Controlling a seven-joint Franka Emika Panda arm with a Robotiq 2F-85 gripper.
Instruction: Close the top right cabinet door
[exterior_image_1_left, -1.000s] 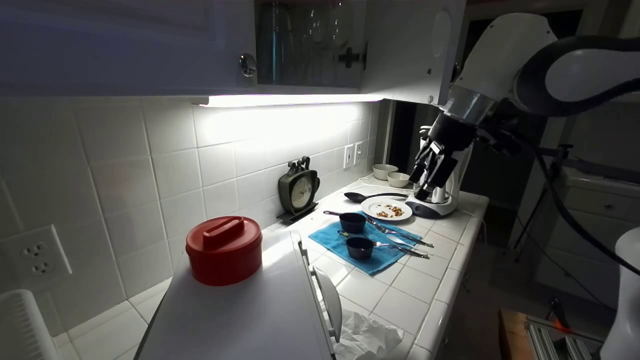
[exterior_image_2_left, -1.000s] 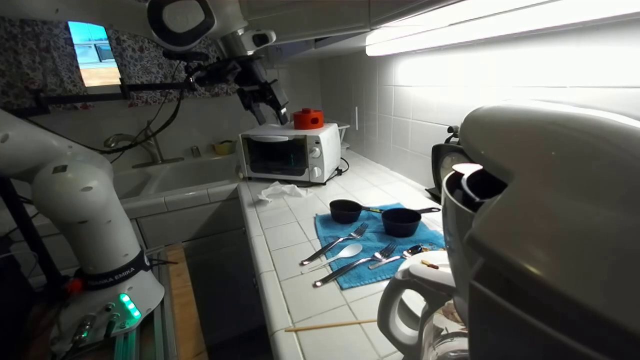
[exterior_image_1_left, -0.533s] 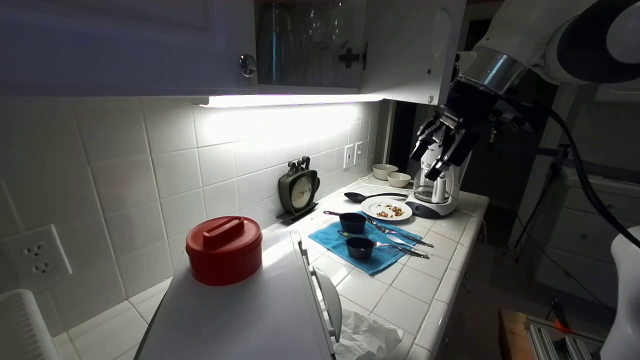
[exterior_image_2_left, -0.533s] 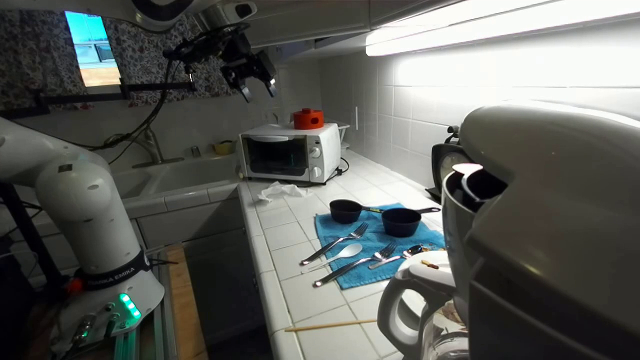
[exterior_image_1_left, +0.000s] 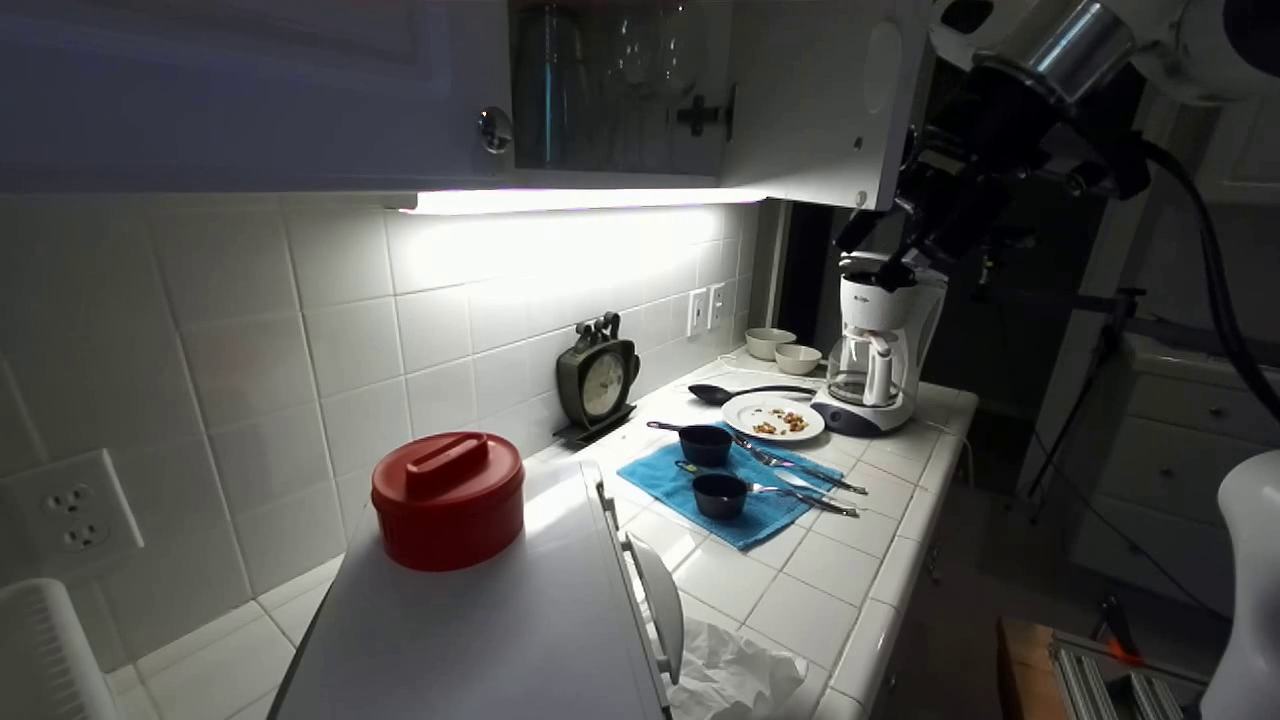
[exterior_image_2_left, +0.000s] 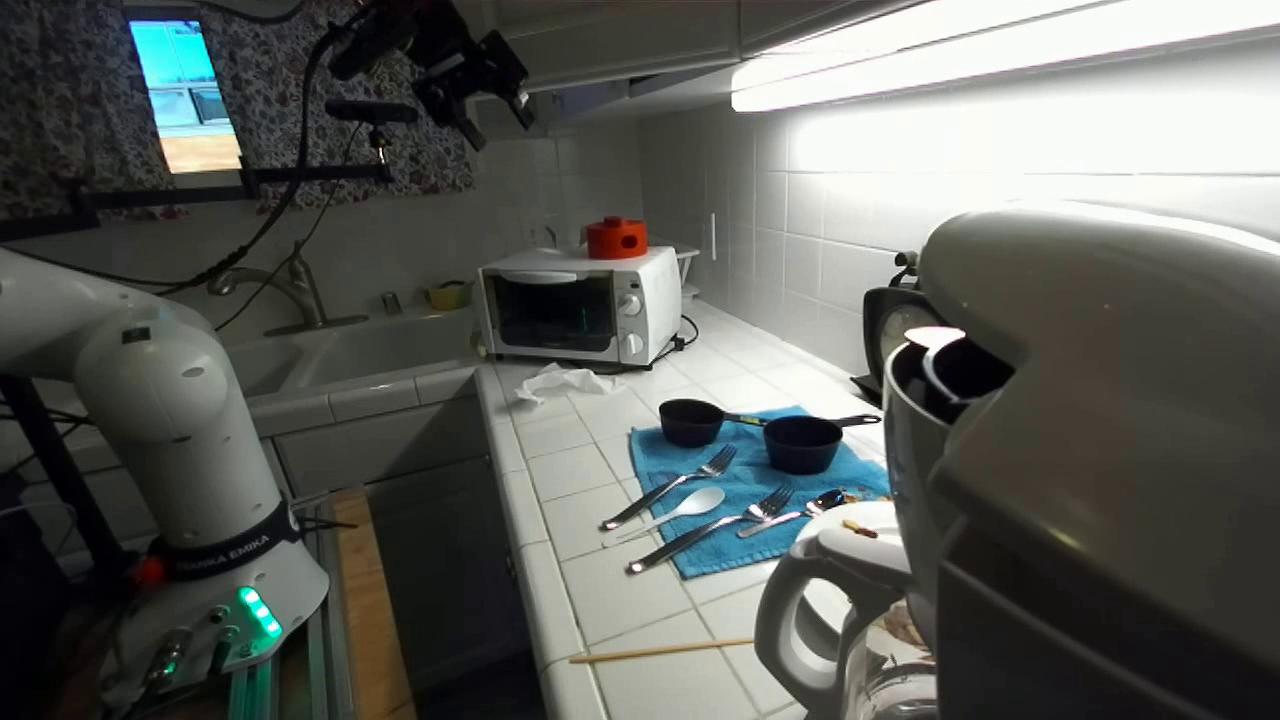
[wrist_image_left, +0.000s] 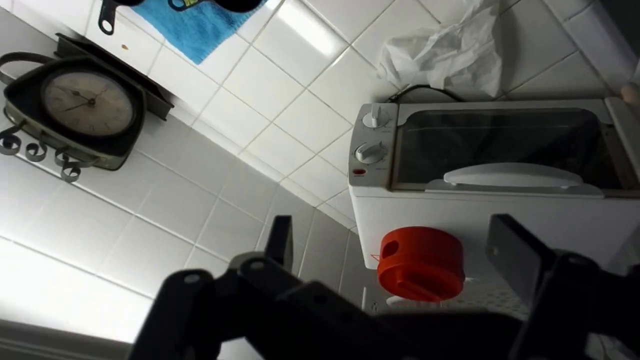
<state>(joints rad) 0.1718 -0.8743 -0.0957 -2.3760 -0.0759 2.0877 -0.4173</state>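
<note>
Finding the cabinet door (exterior_image_1_left: 820, 100) standing open in the upper right of the frame, in an exterior view. Holding the fingers (wrist_image_left: 515, 252) spread wide in the lower half of the wrist view, gripping nothing; in an exterior view, showing just beneath the door's lower corner, being unable to tell touching from apart. Seeing the coffee maker (exterior_image_1_left: 878, 308) at right, standing below the fingers in the frame. Spotting a closed door (exterior_image_1_left: 300, 90) in the upper left and a glowing strip light (exterior_image_1_left: 590, 203) in the upper middle. Seeing the toaster oven (exterior_image_1_left: 480, 640) at lower centre, with crumpled paper (exterior_image_1_left: 735, 675) just beside it, and the dark clock (exterior_image_1_left: 600, 385) near the tiled wall (exterior_image_1_left: 440, 330) in the middle. Seeing the blue towel (exterior_image_1_left: 655, 474) right of centre on the worktop (exterior_image_1_left: 795, 610), bearing two small black pans (exterior_image_1_left: 720, 503); making out forks (exterior_image_2_left: 717, 463) and a white spoon (exterior_image_2_left: 698, 502) there too, in an exterior view. Noticing a wooden stick (exterior_image_2_left: 660, 651) at bottom centre.

Turning to containers, seeing the cabinet (exterior_image_1_left: 620, 181) at top centre holding glasses (exterior_image_1_left: 550, 90). Finding the red tub (exterior_image_1_left: 450, 530) resting on the toaster oven, wearing its lid (exterior_image_1_left: 450, 462) and hiding the inside. Seeing the plate (exterior_image_1_left: 738, 415) right of centre carrying bits of food (exterior_image_1_left: 790, 422). Making out two pale bowls (exterior_image_1_left: 770, 346) farther back, with contents too hidden to tell. Finding the pans too dark inside to read.
</note>
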